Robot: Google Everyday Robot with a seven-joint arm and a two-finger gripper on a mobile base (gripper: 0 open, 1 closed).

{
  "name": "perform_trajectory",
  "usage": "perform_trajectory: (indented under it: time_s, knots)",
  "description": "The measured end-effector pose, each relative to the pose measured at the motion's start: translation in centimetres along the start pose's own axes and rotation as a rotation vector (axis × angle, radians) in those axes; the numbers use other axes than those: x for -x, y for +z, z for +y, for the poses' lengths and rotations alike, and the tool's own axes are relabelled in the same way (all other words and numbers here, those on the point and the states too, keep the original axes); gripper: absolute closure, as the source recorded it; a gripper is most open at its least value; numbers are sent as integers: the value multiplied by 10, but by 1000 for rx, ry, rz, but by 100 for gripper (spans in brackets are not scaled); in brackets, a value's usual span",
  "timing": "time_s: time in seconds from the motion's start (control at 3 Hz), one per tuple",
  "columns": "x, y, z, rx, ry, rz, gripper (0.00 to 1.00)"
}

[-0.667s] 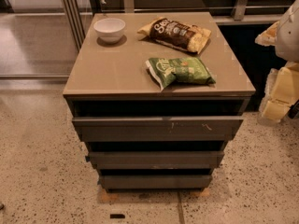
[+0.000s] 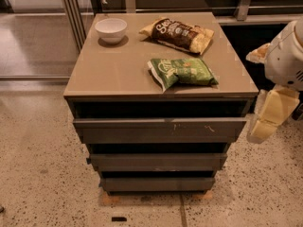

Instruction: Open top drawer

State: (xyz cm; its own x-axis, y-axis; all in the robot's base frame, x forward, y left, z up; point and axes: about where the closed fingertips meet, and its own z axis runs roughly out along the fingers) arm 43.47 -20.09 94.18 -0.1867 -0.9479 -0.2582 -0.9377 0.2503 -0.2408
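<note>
The top drawer (image 2: 158, 129) is the widest of three dark grey handleless fronts on the cabinet, with pale scratches and a reddish scuff right of its middle. A dark gap runs between it and the tan cabinet top (image 2: 113, 70). The middle drawer front (image 2: 158, 161) and the narrowest bottom front (image 2: 158, 183) sit below it. My gripper (image 2: 265, 122), pale yellow under the white arm (image 2: 286, 56), hangs just off the cabinet's right side, level with the top drawer's right end and not touching it.
On the cabinet top lie a white bowl (image 2: 111, 30) at the back left, a brown chip bag (image 2: 180, 33) at the back right and a green chip bag (image 2: 182, 72) near the front. Speckled floor (image 2: 38, 174) surrounds the cabinet. Metal rails (image 2: 71, 13) stand behind it at the left.
The arm and gripper have come down and slightly left, closer to the top drawer's right end. The drawers and the things on top have not moved.
</note>
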Motion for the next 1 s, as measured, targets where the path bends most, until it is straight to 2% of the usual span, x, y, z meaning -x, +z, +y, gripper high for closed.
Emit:
perform_trajectory:
  time_s: [0.67, 1.0]
  knots:
    - [9, 88, 28, 61, -28, -98, 0]
    - [8, 135, 36, 99, -24, -110, 0]
